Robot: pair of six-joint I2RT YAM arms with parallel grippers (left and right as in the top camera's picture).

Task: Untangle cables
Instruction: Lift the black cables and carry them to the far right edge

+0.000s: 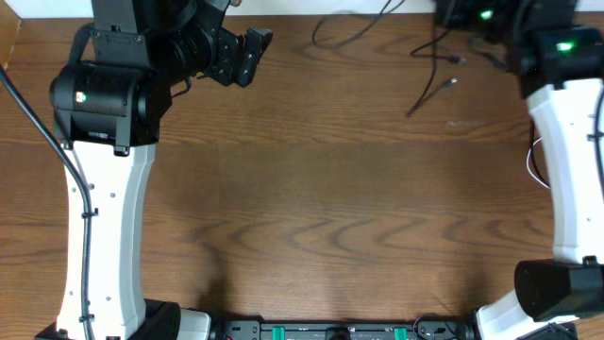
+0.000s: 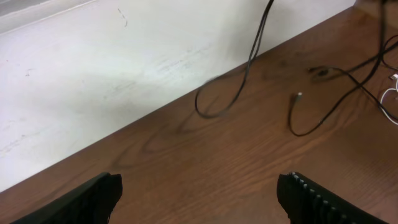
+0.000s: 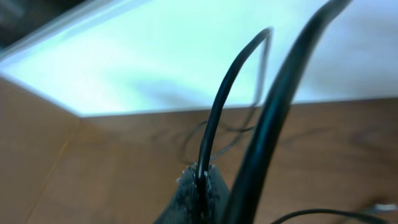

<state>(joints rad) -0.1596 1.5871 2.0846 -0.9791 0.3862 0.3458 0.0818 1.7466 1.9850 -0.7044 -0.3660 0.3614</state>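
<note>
Pinching the black cable (image 3: 214, 130) between closed tips, your right tool (image 3: 200, 183) is holding it off the surface (image 1: 311, 189). Your left tool (image 2: 199, 196) is hovering spread wide and empty, while black loops and the white cable (image 2: 390, 102) are lying on the far right part.

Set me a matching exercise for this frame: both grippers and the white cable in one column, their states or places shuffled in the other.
Things:
1. left gripper
2. right gripper
3. white cable

States or places:
A. lying on the table beside the right arm
B. shut on the black cable
C. open, holding nothing

Pairs: 1-C, 2-B, 3-A.
</note>
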